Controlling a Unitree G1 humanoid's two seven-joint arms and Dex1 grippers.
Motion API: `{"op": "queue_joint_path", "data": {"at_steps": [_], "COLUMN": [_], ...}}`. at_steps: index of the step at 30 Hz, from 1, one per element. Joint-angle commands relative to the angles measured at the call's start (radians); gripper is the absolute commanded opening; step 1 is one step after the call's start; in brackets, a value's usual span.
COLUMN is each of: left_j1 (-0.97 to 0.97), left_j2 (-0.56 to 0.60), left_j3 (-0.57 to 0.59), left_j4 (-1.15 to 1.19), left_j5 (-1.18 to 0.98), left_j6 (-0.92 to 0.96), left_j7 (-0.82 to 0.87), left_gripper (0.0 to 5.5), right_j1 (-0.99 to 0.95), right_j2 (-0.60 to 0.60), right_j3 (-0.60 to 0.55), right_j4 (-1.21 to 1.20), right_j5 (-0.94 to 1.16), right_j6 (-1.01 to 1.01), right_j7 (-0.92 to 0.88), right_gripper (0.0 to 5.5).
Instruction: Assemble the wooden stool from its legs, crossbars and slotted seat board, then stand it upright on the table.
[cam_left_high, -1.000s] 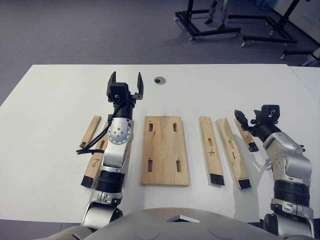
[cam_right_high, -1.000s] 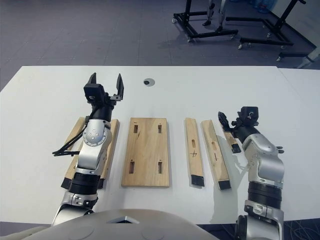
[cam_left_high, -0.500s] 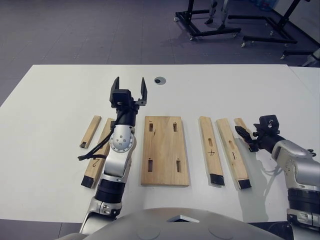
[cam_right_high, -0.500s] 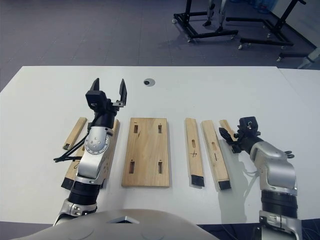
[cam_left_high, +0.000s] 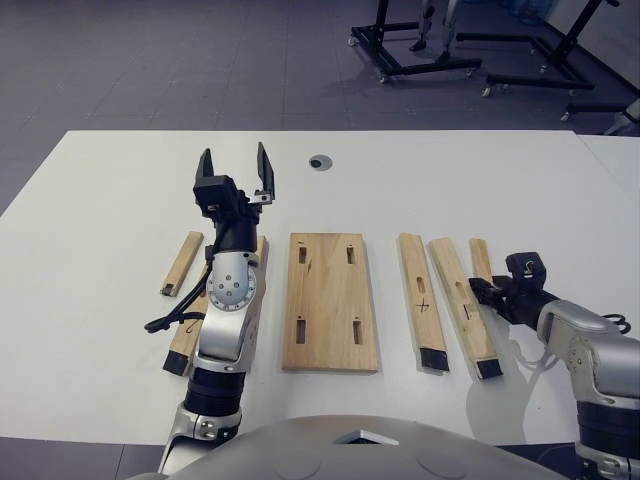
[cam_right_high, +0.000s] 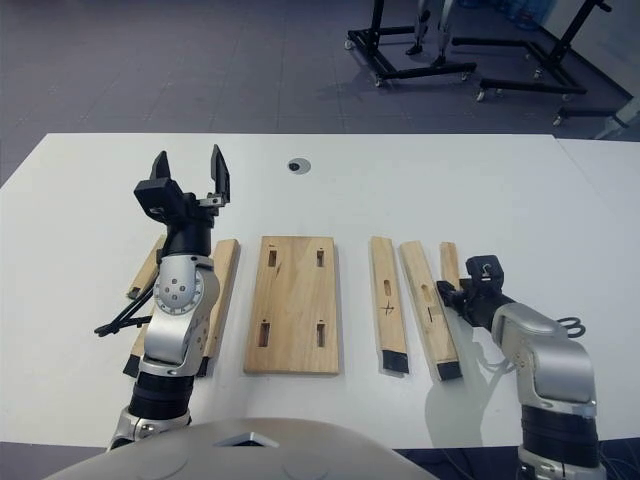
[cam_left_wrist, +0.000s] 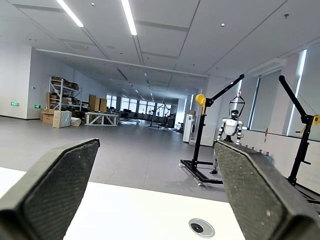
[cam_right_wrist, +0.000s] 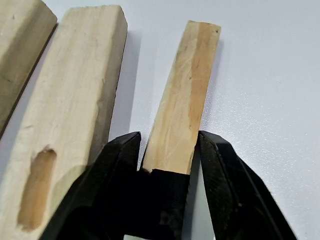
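- We see the right tool (cam_right_wrist: 169, 142) low on the bench (cam_left_high: 100, 200). Its two black fingers (cam_right_wrist: 117, 180) are closed on the near end of a short crossbar (cam_right_wrist: 187, 90), one finger against each long side. The crossbar lies flat.
- Just beside that crossbar, toward the middle of the bench, lies a slotted leg (cam_left_high: 463, 300) with a black foot at its near end. The two run side by side with a narrow strip of bench between them.
- Next inward is a leg marked with a cross (cam_left_high: 418, 280), also black-footed. It lies flat and roughly parallel to the slotted one.
- The seat board (cam_left_high: 329, 300) lies flat in the middle of the bench, its four slots facing up. It is apart from the legs on either side.
- We see the left tool (cam_left_high: 233, 160) raised above the bench, beyond and left of the board's far left corner. Its fingers (cam_left_wrist: 50, 185) are spread wide, hold nothing and point away from the robot.
- Beside and under the left arm lie two more legs. A plain leg (cam_right_high: 222, 285) sits just left of the seat board, and a numbered leg (cam_left_high: 186, 335) is partly hidden by the arm.
- A second short crossbar (cam_left_high: 181, 262) lies farthest left on the bench.
- A round grommet (cam_left_high: 319, 160) sits in the bench top past the board, and black wheeled stands (cam_left_high: 420, 50) stand on the floor behind.
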Motion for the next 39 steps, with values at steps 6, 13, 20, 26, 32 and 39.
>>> {"op": "queue_joint_path", "data": {"at_steps": [6, 13, 20, 26, 32, 39], "left_j1": [-0.026, -0.071, -0.156, -0.164, -0.19, -0.187], "left_j2": [-0.05, -0.034, -0.055, -0.111, -0.059, -0.091], "left_j3": [0.011, 0.035, 0.085, 0.129, 0.173, 0.234], "left_j4": [-0.003, 0.048, 0.2, 0.272, 0.273, 0.299], "left_j5": [-0.016, -0.031, -0.152, -0.629, -0.783, -0.872], "left_j6": [0.029, 0.021, 0.017, 0.217, 0.34, 0.381], "left_j7": [-0.008, -0.039, -0.141, -0.467, -0.548, -0.543], "left_gripper": [4.16, 4.16, 4.16, 4.16, 4.16, 4.16], "right_j1": [-0.06, -0.313, -0.48, -0.519, -0.455, -0.452], "right_j2": [0.101, 0.082, 0.143, 0.247, 0.31, 0.323], "right_j3": [-0.01, -0.013, 0.294, 0.406, 0.518, 0.53], "right_j4": [-0.061, 0.112, 0.139, 0.239, 0.274, 0.347], "right_j5": [-0.029, -0.172, -0.286, -0.339, -0.316, -0.305], "right_j6": [0.035, -0.297, -0.793, -0.994, -1.058, -1.088], "right_j7": [-0.146, -0.277, -0.144, -0.133, -0.028, 0.039], "right_gripper": [1.28, 1.28, 1.28, 1.28, 1.28, 1.28]}}
